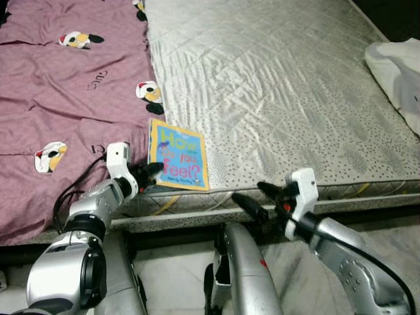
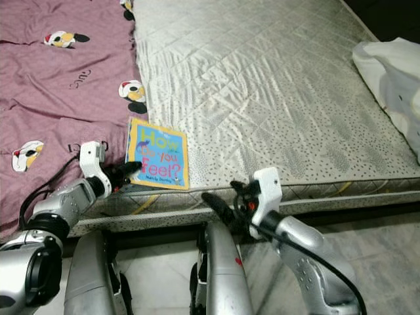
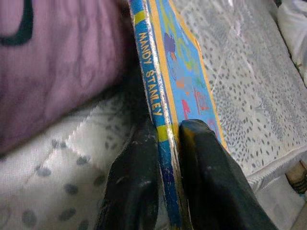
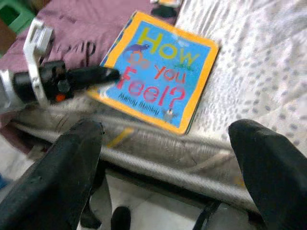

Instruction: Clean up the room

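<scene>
At the near edge of the bed (image 1: pixel 275 85), the picture book (image 1: pixel 178 155) lies beside the mauve blanket (image 1: pixel 59 105). Left tool (image 1: pixel 152 172), at the book's 8 o'clock corner, pinches its spine edge, seemingly lifting it slightly. Right tool (image 1: pixel 252 197), fingers spread, hovers off the mattress at 5 o'clock. White cloth (image 1: pixel 400 65) lies at 2 o'clock.

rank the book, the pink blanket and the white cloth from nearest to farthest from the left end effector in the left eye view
1. Book: clamped at its lower left corner by the left end effector, on the mattress edge.
2. Pink blanket: just beside it, covering the bed's left side.
3. White cloth: farthest, at the bed's far right edge.
</scene>
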Robot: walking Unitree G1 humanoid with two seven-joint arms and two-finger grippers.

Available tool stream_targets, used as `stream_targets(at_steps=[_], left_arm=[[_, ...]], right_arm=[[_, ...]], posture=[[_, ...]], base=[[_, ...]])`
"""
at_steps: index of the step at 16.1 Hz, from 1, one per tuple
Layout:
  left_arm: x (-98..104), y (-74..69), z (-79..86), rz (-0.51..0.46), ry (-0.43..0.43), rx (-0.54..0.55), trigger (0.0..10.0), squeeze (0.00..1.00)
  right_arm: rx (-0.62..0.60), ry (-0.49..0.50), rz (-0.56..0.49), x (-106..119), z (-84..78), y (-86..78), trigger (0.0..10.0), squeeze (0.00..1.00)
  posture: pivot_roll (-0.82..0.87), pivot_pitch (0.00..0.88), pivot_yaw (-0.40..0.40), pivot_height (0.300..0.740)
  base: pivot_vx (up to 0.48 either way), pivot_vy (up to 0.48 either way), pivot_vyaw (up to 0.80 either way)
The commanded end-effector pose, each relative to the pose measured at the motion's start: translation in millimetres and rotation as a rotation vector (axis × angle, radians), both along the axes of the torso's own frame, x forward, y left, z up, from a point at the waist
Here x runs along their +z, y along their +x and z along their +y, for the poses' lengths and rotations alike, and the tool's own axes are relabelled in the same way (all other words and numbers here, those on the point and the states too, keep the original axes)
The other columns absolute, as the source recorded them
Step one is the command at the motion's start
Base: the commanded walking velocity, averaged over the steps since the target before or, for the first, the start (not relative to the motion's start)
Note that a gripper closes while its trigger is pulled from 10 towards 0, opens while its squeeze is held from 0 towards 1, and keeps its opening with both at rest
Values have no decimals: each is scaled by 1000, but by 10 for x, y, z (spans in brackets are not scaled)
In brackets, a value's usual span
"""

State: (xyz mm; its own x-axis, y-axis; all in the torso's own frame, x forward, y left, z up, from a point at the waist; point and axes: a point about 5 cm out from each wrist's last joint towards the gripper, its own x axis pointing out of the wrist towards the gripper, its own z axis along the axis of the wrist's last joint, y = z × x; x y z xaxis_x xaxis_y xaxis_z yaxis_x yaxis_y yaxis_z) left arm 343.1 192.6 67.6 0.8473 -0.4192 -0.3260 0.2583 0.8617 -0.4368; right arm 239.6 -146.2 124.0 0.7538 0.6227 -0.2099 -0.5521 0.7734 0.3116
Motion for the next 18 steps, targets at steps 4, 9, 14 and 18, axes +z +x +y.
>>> stream_targets(at_steps=[4,9,14,18], left_arm=[[311,163,-13,-212,60,79,0,0],[1086,212,-80,-725,184,121,0,0],[891,-155,98,-753,351,169,0,0],[833,-320,77,-733,422,197,4157,0]], right_arm=[[-93,-24,-38,-40,37,103,10000,0],[-123,-64,-104,-117,188,81,10000,0],[-429,-83,-165,-144,-26,232,10000,0],[-512,-12,-223,-46,-57,338,10000,0]], posture=[[-81,111,-121,555],[-31,69,-64,555],[-33,49,-24,555],[-17,52,-22,560]], base=[[0,0,0],[0,0,0],[0,0,0],[0,0,0]])
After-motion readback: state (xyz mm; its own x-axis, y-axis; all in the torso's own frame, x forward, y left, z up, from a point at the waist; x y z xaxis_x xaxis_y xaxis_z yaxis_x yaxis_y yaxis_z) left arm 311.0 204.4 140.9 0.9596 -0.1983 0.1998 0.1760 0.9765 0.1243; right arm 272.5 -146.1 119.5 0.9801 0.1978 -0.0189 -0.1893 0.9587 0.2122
